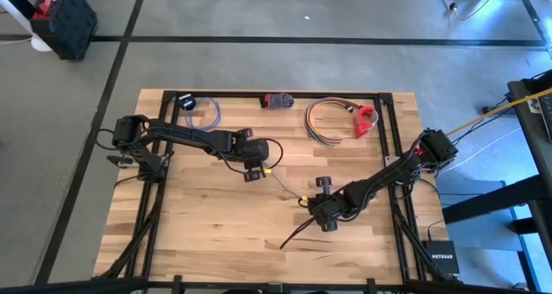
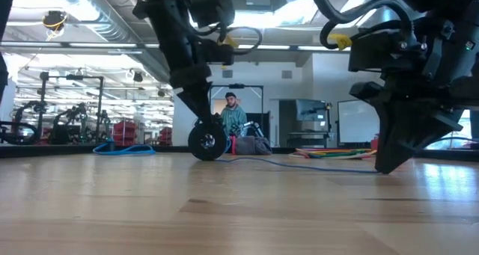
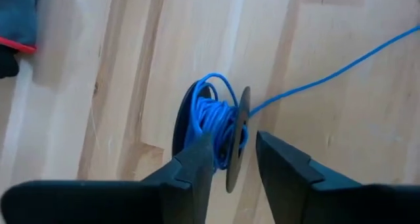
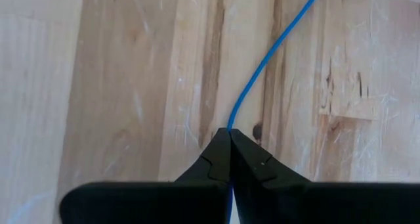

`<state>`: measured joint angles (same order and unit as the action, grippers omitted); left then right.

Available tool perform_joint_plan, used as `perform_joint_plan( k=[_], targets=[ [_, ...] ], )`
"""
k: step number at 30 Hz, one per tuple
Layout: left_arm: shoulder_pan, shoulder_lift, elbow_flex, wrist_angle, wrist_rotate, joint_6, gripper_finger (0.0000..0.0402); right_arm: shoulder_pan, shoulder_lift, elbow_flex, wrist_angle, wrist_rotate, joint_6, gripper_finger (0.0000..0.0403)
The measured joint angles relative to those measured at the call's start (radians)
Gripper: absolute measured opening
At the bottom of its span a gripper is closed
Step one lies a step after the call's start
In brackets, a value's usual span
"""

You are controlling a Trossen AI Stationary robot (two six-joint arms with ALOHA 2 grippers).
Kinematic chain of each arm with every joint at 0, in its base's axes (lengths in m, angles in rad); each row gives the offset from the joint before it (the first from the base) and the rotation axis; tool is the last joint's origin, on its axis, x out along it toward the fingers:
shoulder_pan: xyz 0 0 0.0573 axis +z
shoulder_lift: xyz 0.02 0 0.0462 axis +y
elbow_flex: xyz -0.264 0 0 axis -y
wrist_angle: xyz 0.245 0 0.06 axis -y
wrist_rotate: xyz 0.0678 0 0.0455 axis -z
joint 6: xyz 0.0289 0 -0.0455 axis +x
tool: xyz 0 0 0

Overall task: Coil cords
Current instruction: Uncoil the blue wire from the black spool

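The left hand (image 3: 230, 161) hangs over the middle of the pale wooden plank worktop (image 1: 207, 216) with its two dark fingers (image 3: 197, 165) spread, standing on either side of a small black two-disc spool (image 3: 223, 135) wound with thin blue cord (image 3: 210, 115). The spool stands on edge on the boards; its lower part is hidden behind the fingers, so whether they touch its discs cannot be made out. From the spool the blue cord runs loose across the worktop toward the right hand (image 4: 230, 135), which sits low near the worktop's right-centre with its fingers pressed together, pinching that cord at their very tips. Past the pinch the cord is cut off by the hand itself.

In the low view the spool (image 2: 207, 143) shows as a dark wheel under the left arm, the cord a faint blue line along the wood.

Along the far edge lie a small black puck with a pale looped wire (image 1: 197, 107), a dark and red object (image 1: 278, 100) too small to identify, and a multicoloured coiled cable bundle with a red end (image 1: 332, 121). A person (image 2: 233, 120) stands far back in the room.
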<state>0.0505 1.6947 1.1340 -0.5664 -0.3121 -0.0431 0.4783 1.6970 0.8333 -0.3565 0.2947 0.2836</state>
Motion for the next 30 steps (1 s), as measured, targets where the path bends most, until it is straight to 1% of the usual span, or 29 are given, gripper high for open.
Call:
perform_joint_plan(
  k=[4,10,16,17,23,26,29,30],
  targets=[
    [0.004,0.000,0.000,0.001,0.016,0.009,0.0081,0.000,0.000,0.000,0.000,0.000,0.000,0.0005],
    [0.011,0.008,0.000,-0.004,0.038,0.044,0.0010,0.000,0.000,0.000,0.000,0.000,0.000,0.0005],
    [0.022,0.012,0.001,-0.010,0.058,0.030,0.0003,0.000,0.000,0.000,0.000,0.000,0.000,0.0005],
    [0.023,0.006,0.001,-0.009,0.087,0.024,0.0003,0.000,0.000,0.000,0.000,0.000,0.000,0.0005],
    [0.055,-0.055,0.001,0.006,0.379,0.012,0.0002,0.000,0.000,0.000,0.000,-0.012,0.000,0.0005],
    [0.100,-0.054,-0.003,0.000,0.507,0.006,0.0002,0.000,0.000,0.000,-0.004,-0.039,0.000,0.0005],
    [0.152,-0.055,-0.035,0.028,0.669,0.016,0.0001,-0.001,0.000,0.000,-0.006,-0.052,0.000,0.0005],
    [0.170,-0.055,-0.050,0.037,0.691,0.017,0.0001,-0.001,0.000,0.000,-0.006,-0.053,0.000,0.0005]
  ],
)
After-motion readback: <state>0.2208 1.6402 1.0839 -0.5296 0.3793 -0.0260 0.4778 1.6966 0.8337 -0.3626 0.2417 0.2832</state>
